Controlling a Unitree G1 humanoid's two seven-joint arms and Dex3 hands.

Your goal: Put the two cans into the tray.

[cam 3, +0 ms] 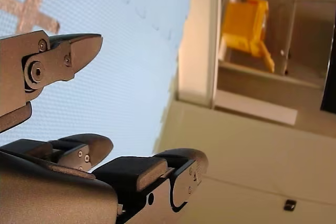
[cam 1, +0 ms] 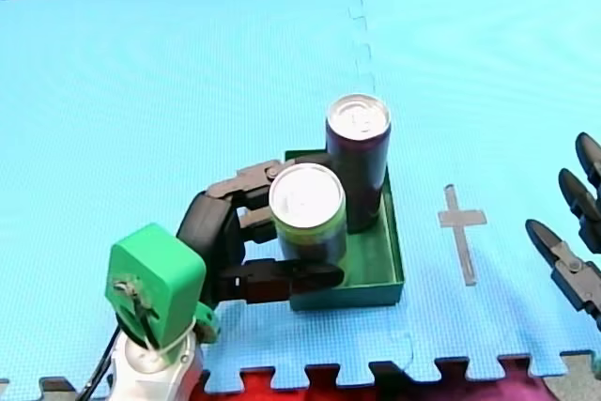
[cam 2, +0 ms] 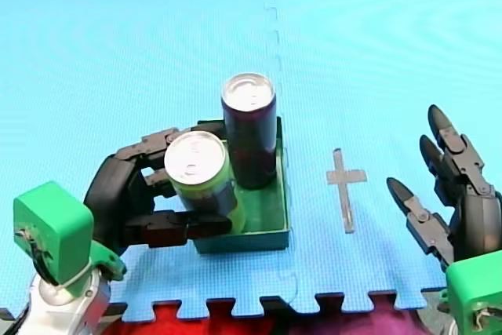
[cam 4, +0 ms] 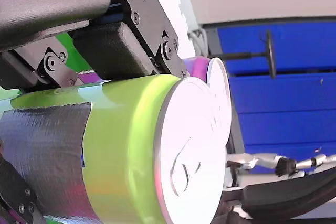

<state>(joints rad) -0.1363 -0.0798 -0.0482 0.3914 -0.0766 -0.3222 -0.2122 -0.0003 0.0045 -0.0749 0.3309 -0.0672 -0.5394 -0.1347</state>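
Here, green can between left hand fingers, gripped.

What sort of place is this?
Likely a robot test lab: a blue interlocking foam mat as work surface, a tape cross marking a spot, and the left hand gripping a green can at a small green tray. The right hand, holding nothing, is by the mat's right edge.

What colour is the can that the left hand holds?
Lime green can with a dark band, in the left hand; clearest in the second wrist view.
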